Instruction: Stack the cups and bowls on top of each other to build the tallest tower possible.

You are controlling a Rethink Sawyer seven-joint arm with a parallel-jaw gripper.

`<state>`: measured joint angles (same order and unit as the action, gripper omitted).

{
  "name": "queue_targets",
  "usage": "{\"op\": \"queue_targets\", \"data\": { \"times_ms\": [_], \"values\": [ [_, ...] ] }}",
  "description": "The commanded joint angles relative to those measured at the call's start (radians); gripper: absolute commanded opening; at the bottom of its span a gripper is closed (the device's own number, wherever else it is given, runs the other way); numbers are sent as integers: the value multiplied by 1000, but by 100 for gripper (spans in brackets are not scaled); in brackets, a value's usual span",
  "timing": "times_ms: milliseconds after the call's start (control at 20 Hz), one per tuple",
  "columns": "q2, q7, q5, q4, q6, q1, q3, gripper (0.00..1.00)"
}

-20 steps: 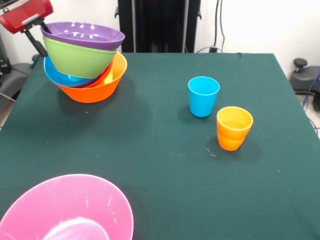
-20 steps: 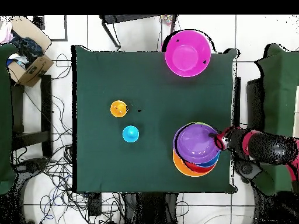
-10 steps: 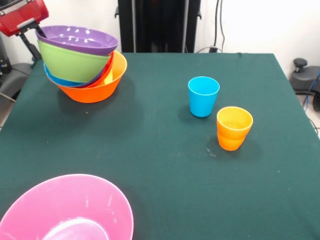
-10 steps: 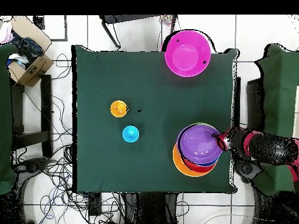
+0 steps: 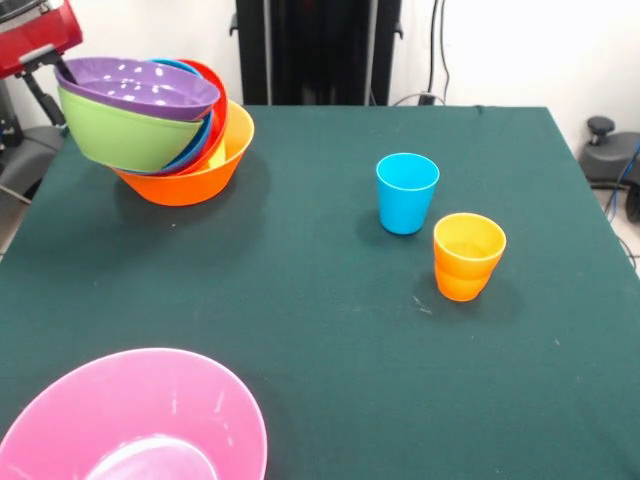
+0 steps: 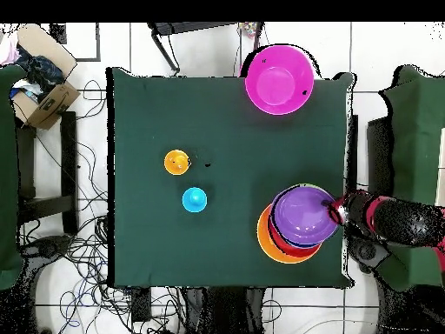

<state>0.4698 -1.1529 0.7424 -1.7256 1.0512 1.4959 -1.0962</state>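
The hand (image 5: 48,62) is pinching the purple bowl (image 5: 137,86) by its rim, I think, dragging the tower (image 5: 165,125) crooked near the surface's (image 5: 320,300) corner, so it should be easing everything back level inside the orange bowl (image 5: 195,165).

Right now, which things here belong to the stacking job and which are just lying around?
Job:
tower, big orange bowl at its base
pink bowl
blue cup
orange cups, nested
gripper at the tower's purple bowl

Lying about:
cardboard box
floor cables
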Motion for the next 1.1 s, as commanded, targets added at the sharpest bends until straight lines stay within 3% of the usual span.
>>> {"op": "queue_targets", "data": {
  "times_ms": [50,600,1100],
  "values": [
    [47,336,71,17,123,-51,80,0],
    [98,287,21,-39,203,-93,62,0],
    [60,176,17,-81,92,-141,65,0]
  ]
}}
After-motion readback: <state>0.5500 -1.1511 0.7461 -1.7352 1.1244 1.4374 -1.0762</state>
